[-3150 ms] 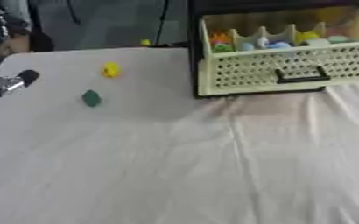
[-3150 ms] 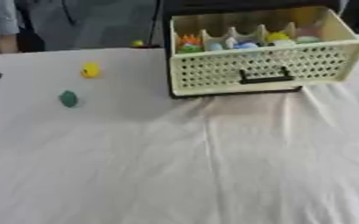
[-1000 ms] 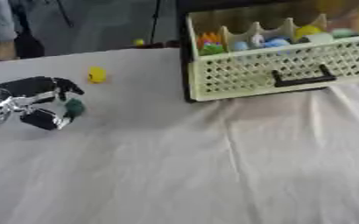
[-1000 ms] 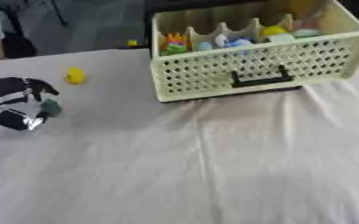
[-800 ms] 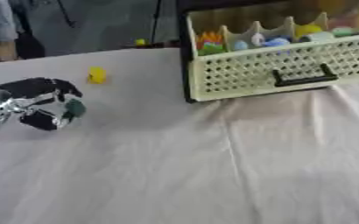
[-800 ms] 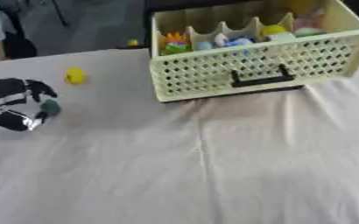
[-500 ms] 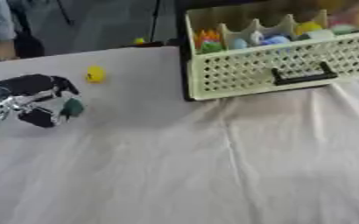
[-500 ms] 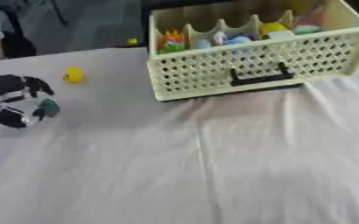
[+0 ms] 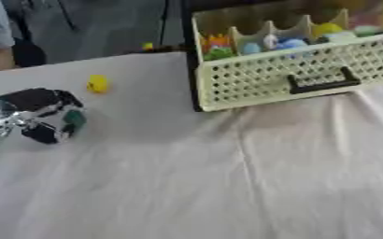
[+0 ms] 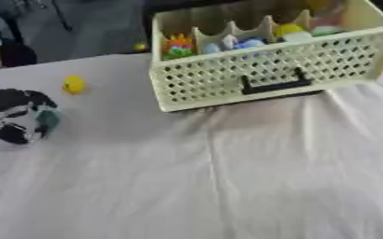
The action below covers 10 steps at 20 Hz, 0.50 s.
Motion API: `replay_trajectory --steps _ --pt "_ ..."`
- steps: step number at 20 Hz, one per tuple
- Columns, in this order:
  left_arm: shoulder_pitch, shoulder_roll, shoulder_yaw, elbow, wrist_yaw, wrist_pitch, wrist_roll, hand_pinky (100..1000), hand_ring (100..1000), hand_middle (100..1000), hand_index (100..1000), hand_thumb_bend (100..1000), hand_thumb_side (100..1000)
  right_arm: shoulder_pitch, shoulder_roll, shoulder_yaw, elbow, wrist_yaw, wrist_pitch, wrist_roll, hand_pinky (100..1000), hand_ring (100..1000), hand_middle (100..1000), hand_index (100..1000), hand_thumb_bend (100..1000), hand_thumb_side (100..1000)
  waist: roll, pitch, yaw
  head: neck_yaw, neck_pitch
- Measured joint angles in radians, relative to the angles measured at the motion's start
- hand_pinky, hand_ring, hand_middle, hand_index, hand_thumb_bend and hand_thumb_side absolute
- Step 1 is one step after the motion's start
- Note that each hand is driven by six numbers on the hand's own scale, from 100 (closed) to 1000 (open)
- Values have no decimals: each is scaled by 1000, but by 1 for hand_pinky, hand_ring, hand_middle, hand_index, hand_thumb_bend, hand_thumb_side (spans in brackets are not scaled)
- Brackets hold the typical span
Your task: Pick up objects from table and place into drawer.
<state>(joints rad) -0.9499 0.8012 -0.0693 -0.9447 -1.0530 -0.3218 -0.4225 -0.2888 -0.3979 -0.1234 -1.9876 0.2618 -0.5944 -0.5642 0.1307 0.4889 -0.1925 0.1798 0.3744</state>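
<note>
Three seconds ago the left hand [image 9: 39, 114] was seen only at the table's left edge, apart from the green toy [image 9: 74, 119]. Now the fingers [image 9: 60, 100] are open at the toy, which is not yet pinched between fingers and thumb.

We see our left hand [image 9: 39, 114] at the left side of the table [image 9: 187, 186], its black fingers open at a small green object [image 9: 74, 119] that shows at the fingertips. The hand sits low over the white cloth [image 9: 252, 177] covering the table. A small yellow object [image 9: 97, 84] lies on the cloth beyond the hand, apart from it. At the far right stands a cream drawer [image 9: 293, 70] with a perforated front and a black handle [image 9: 324, 80]. Its compartments hold several small coloured pieces: orange, green, blue and yellow ones. The cloth is wrinkled in front of the drawer.
</note>
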Motion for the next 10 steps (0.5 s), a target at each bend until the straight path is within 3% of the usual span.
replay_trajectory --steps 10 --pt "-8 0 12 12 -14 14 -8 593 748 837 878 100 330 -2 9 0 0 -1 2 4 497 510 490 726 100 466 3 7 -1 4 -4"
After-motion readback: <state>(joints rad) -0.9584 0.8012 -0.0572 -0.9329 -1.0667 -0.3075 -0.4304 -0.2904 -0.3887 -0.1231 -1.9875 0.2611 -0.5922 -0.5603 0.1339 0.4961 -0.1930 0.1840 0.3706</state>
